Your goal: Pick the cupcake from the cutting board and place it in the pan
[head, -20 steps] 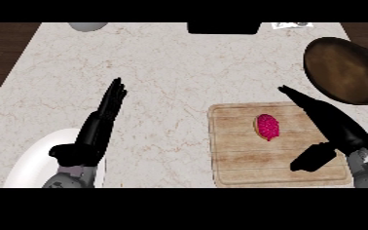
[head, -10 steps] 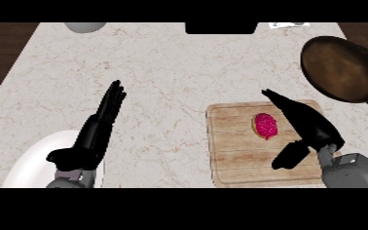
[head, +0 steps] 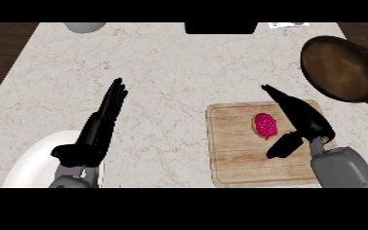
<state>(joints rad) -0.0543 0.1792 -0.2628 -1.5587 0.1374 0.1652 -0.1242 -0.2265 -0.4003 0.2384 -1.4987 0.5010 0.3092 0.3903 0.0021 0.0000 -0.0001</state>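
Note:
A pink cupcake [head: 265, 125] lies on the wooden cutting board [head: 237, 161] at the lower right of the counter. My right hand [head: 302, 118] hovers just right of the cupcake, fingers straight and pointing up-left, thumb hanging down below it; it is open and holds nothing. The dark brown pan [head: 338, 68] sits at the right edge, above the board. My left hand [head: 97, 126] rests open at the lower left, fingers straight and pointing up.
A white plate [head: 28, 163] lies under my left forearm at the lower left corner. A grey round object [head: 84, 27] and a black object [head: 221, 28] sit along the counter's far edge. Dark floor shows beyond both side edges.
My right hand has moved left over the cutting board and now stands right beside the cupcake. The left hand has barely shifted.

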